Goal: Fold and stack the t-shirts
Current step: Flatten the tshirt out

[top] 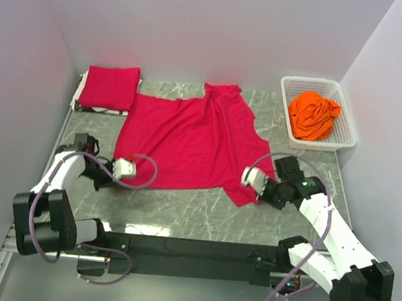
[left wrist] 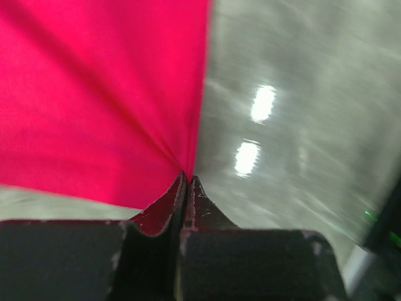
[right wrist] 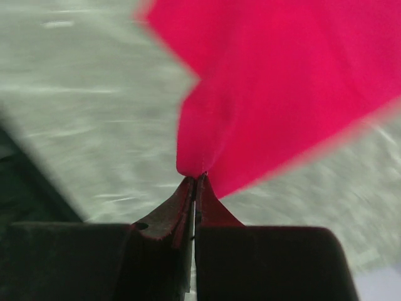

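A crimson red t-shirt [top: 188,138] lies spread on the marble table, slightly rumpled. My left gripper [top: 118,170] is shut on its near left corner; the left wrist view shows the cloth [left wrist: 94,94] pinched at the tips [left wrist: 187,177]. My right gripper [top: 248,176] is shut on the near right part of the shirt; the right wrist view shows red cloth [right wrist: 282,81] pinched at the tips [right wrist: 198,177]. A folded red t-shirt [top: 109,87] lies at the back left. An orange t-shirt [top: 313,115] is crumpled in the basket.
A white lattice basket [top: 345,129] stands at the back right by the wall. White walls close the table on three sides. Bare marble table [top: 181,205] lies between the shirt and the arm bases. Cables loop off both wrists.
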You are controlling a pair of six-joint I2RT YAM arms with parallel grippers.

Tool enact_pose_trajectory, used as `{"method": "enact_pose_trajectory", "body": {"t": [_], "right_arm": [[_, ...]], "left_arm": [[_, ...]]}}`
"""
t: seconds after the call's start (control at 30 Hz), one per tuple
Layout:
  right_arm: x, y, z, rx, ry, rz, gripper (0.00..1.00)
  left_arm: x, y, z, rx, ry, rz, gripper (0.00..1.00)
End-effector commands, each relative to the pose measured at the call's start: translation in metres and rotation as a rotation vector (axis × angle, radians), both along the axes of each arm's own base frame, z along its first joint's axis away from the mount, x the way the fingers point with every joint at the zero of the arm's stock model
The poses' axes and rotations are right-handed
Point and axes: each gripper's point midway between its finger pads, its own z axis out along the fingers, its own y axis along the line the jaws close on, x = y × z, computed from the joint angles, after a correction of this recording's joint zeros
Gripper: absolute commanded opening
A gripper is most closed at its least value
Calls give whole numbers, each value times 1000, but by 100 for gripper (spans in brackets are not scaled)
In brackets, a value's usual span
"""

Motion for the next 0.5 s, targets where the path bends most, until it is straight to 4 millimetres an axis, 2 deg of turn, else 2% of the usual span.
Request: {"method": "enact_pose_trajectory", "body": {"t": [0.0,0.1,0.13,0.17,0.2,0.27,0.37,0.47], "right_arm": [[-61,11,-9,-27,178,154,2],[-81,21,-2,-36,217,226,24],[-83,21,0,-44,230,232,33],[-77,25,11,-31,210,226,46],[-76,24,17,-36,214,211,50],[-60,24,35,-49,162,197,56],[-34,23,58,-12,108,137,59],[-11,24,60,28,111,44,55]], "left_arm": [[-54,1,-3,55,86,-175,5],[-57,5,1,92,48,-176,13],[-53,7,6,105,25,-188,16],[-51,7,9,107,25,-176,19],[-47,7,13,100,20,-154,21],[-27,13,25,98,8,-79,24],[3,24,45,65,-3,10,30],[36,27,62,-10,0,102,37]]}}
